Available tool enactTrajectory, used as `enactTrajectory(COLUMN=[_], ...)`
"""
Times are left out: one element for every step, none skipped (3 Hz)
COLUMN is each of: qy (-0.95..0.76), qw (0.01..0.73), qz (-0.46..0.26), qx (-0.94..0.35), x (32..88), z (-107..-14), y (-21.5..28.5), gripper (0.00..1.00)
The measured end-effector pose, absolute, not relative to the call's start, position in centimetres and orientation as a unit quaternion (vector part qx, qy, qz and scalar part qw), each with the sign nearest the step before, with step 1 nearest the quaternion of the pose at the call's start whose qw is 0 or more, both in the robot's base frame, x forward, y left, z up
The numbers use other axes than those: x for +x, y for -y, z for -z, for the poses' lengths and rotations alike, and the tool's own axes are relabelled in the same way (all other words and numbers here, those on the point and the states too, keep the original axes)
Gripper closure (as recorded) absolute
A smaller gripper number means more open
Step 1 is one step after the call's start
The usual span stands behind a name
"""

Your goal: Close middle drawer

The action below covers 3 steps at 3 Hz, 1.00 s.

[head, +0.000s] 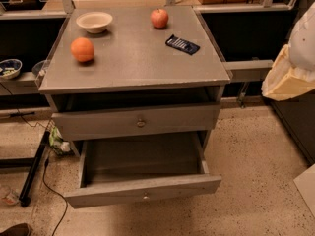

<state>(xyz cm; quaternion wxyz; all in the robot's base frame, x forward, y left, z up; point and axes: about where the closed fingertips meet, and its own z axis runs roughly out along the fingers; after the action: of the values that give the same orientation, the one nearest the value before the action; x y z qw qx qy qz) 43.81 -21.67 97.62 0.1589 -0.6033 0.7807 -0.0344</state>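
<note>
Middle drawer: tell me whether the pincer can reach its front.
Probably yes: the middle drawer is shut, only the pulled-out bottom drawer juts out below its front. The pincer is in view at the right edge, but its path is unsure.

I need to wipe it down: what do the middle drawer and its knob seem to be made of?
The middle drawer looks like grey-painted wood, matte, with faint streaks like grain on its front. Its knob seems metal, small and dully shiny, though too small to be sure. The tool hangs at the right edge, away from it.
</note>
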Motion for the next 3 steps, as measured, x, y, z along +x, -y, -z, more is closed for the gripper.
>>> enactTrajectory(qy=[-0.781, -0.781, -0.781], qw=[0.159, 0.159, 0.159], qz=[0.034, 0.034, 0.034], qx=[-0.603, -0.603, -0.603], x=[43.81, 43.81, 43.81], z=[-97.62, -97.62, -97.62], y=[21.67, 21.66, 21.66], gripper=[1.00, 0.77, 0.54])
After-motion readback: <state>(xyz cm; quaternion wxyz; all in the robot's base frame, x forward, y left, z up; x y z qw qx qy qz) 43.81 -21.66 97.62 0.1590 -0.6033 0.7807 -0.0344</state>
